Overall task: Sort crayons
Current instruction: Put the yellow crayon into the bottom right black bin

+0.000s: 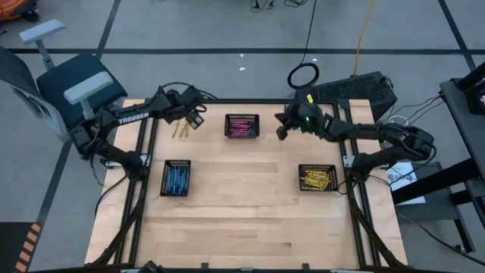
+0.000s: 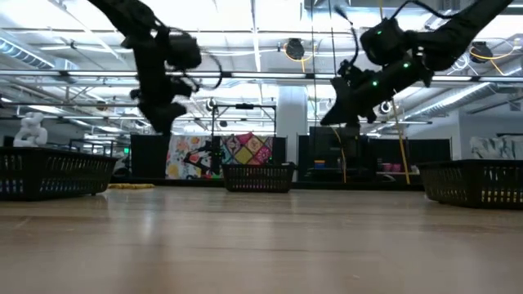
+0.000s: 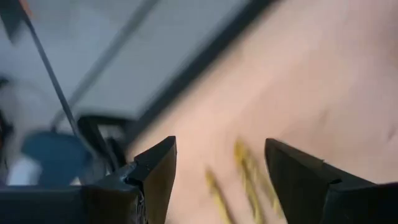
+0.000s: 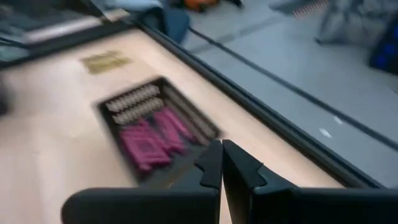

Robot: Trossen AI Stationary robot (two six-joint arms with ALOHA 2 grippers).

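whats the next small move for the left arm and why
Probably lower the open left gripper onto the loose thin yellow crayons and close. They lie on the wooden table, outside the black mesh basket of yellow crayons.

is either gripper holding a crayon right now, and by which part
Nothing is held. The left gripper is open above the loose yellow crayons, with nothing between its fingers. The right gripper is shut and empty, near the pink crayons' basket.
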